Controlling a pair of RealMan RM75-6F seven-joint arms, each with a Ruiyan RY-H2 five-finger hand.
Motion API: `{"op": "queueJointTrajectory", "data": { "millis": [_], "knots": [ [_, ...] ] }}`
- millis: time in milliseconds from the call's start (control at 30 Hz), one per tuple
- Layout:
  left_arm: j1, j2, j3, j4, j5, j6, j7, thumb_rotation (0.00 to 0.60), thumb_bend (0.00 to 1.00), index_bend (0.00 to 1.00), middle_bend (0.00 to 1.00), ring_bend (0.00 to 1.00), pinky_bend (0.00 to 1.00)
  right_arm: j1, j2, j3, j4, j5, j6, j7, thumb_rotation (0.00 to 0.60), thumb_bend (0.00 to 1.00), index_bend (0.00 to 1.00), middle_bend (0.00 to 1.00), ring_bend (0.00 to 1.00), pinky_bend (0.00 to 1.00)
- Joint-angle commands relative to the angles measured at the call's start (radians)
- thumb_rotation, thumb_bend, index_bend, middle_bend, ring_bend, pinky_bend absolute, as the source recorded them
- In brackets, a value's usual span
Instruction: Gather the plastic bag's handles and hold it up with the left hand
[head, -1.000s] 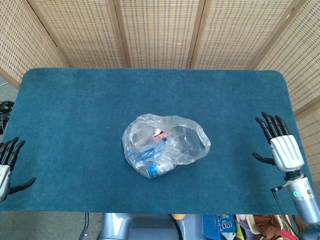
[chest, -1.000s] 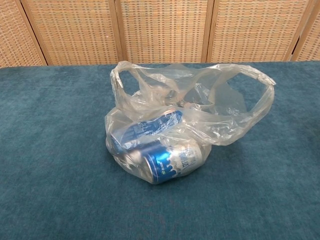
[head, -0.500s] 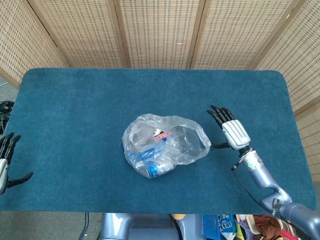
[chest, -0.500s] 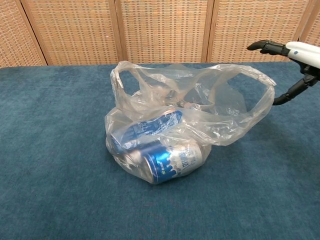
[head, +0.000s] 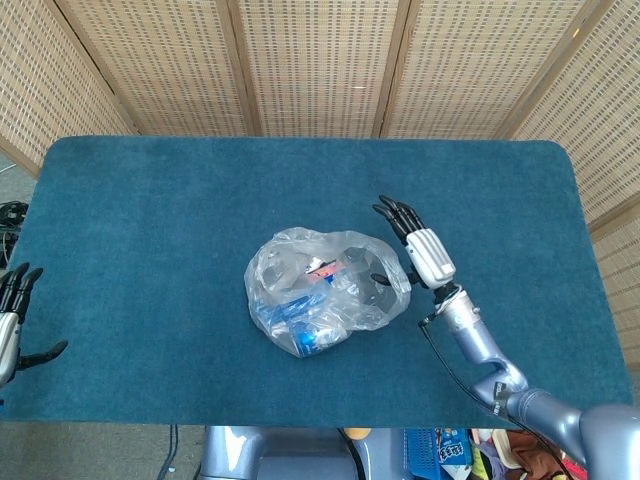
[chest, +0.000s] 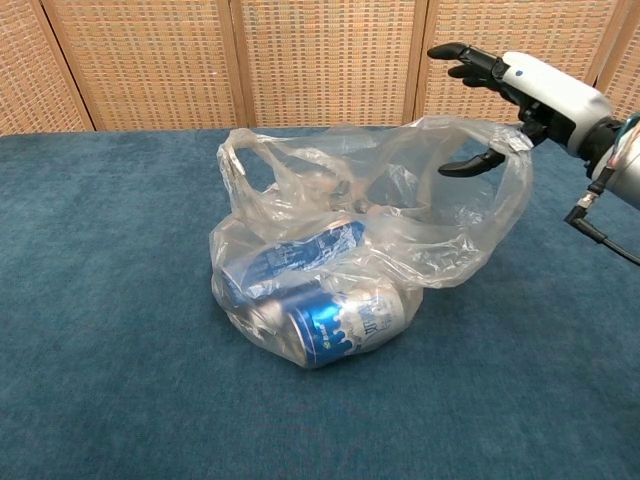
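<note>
Clear plastic bag (chest: 400, 225) now has the right hand (head: 418, 248), fingers spread, against its right handle (chest: 510, 170); gathering begins, left hand (head: 12, 320) idle.

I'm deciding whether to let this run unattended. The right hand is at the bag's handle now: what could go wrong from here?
1. The right hand is open, its thumb hooked into the near handle of the thin plastic bag; the film may slip off or tear.
2. The far handle stands apart, so gathering both may fail.
3. The cans lie loose on their sides and could roll as the bag is tugged.
4. The left hand waits at the table's edge, far from the bag.
</note>
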Motion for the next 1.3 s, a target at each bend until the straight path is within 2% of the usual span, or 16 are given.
{"op": "queueJointTrajectory", "data": {
  "millis": [33,533,700,767,833,967,1033,1200,1300],
  "knots": [
    [-0.001,-0.001,0.001,0.0,0.0,-0.002,0.001,0.6,0.15,0.0,0.0,0.0,0.0,0.01,-0.008,0.016,-0.026,0.022,0.002,0.003,0.6,0.0,0.0,0.0,0.0,0.0],
    [-0.006,0.009,0.007,-0.001,0.005,-0.017,-0.025,0.6,0.15,0.0,0.0,0.0,0.0,0.017,0.012,0.072,-0.221,0.091,0.03,0.001,0.6,0.0,0.0,0.0,0.0,0.0],
    [-0.01,0.012,0.007,0.001,-0.003,-0.033,-0.037,0.6,0.15,0.0,0.0,0.0,0.0,0.016,0.013,0.089,-0.276,0.113,0.048,-0.028,0.6,0.01,0.0,0.04,0.0,0.0],
    [-0.018,0.015,0.006,0.002,-0.002,-0.048,-0.058,0.6,0.15,0.0,0.0,0.0,0.0,0.011,0.014,0.094,-0.293,0.12,0.06,-0.039,0.6,0.08,0.0,0.06,0.0,0.0],
    [-0.029,0.016,0.006,0.015,0.022,-0.057,-0.105,0.6,0.15,0.0,0.0,0.0,0.0,0.004,0.021,0.09,-0.309,0.119,0.069,-0.048,0.6,0.19,0.0,0.07,0.0,0.0],
    [-0.05,0.011,0.016,0.063,0.124,-0.051,-0.296,0.6,0.15,0.0,0.0,0.0,0.0,-0.008,0.044,0.076,-0.329,0.109,0.079,-0.066,0.6,0.31,0.0,0.09,0.0,0.0],
    [-0.056,0.012,0.021,0.08,0.147,-0.052,-0.347,0.6,0.15,0.0,0.0,0.0,0.0,-0.012,0.052,0.073,-0.339,0.111,0.079,-0.07,0.6,0.37,0.0,0.1,0.0,0.0],
    [-0.071,0.015,0.027,0.095,0.159,-0.069,-0.391,0.6,0.15,0.0,0.0,0.0,0.0,-0.023,0.073,0.068,-0.363,0.12,0.075,-0.079,0.6,0.49,0.0,0.11,0.0,0.0],
    [-0.088,0.02,0.034,0.084,0.161,-0.101,-0.417,0.6,0.15,0.0,0.0,0.0,0.0,-0.03,0.086,0.06,-0.375,0.118,0.076,-0.089,0.6,0.51,0.0,0.11,0.0,0.0]
  ]
}}
